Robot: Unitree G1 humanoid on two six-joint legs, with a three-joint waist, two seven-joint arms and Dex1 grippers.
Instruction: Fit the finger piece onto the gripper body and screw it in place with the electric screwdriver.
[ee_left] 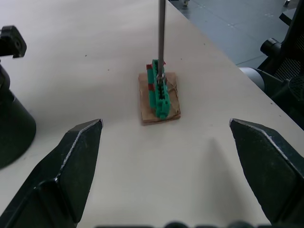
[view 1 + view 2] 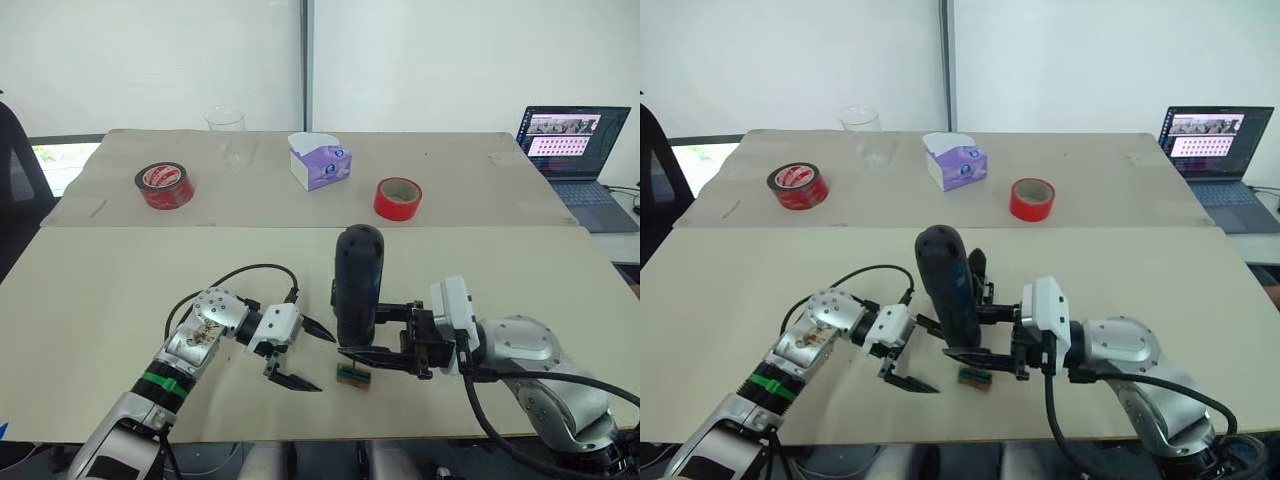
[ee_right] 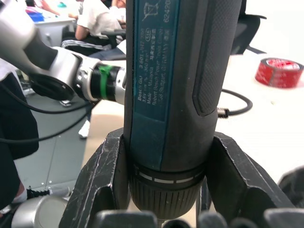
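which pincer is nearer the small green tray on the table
Right. The right pincer holds the electric screwdriver upright directly over the small green tray, bit reaching down to it. The left pincer is open, off to the tray's left, apart from it.

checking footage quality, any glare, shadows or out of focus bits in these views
Left eye view: even light, no glare, bright white wall behind the table. Left wrist view: the green-brown tray is sharp and the left gripper fingers look soft. Right wrist view: the electric screwdriver label is readable, the background people blurred.
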